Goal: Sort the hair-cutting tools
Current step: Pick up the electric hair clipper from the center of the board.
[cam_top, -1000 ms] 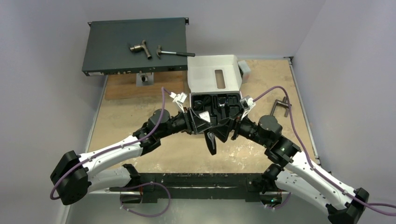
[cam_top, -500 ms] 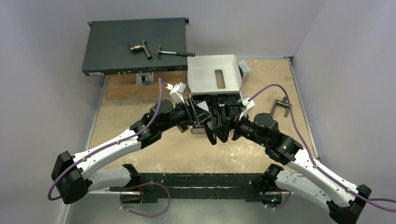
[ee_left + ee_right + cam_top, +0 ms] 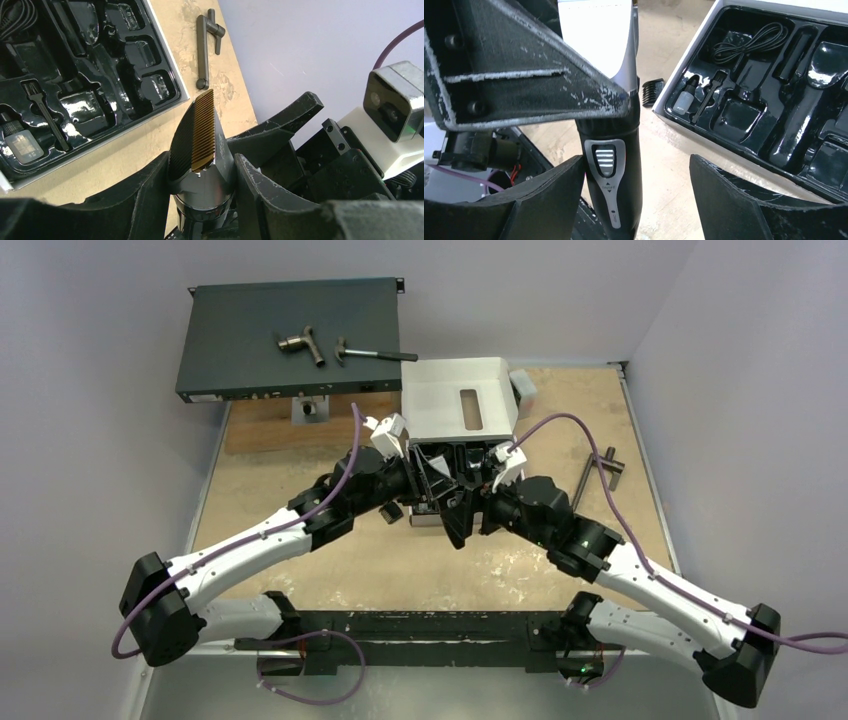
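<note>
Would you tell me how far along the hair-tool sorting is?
Done: the cable, small bottle and cleaning brush sit in the moulded tray. In hand: the left tool grips the hair clipper, with the right tool open around its body. Left: the clipper needs seating, and a comb attachment lies on the table beside the tray.

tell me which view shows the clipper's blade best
Left wrist: the hair clipper's gold toothed blade faces the lens, close and sharp. Right wrist shows only its switch side, with the blade unseen. Top view shows just a small dark sliver.
</note>
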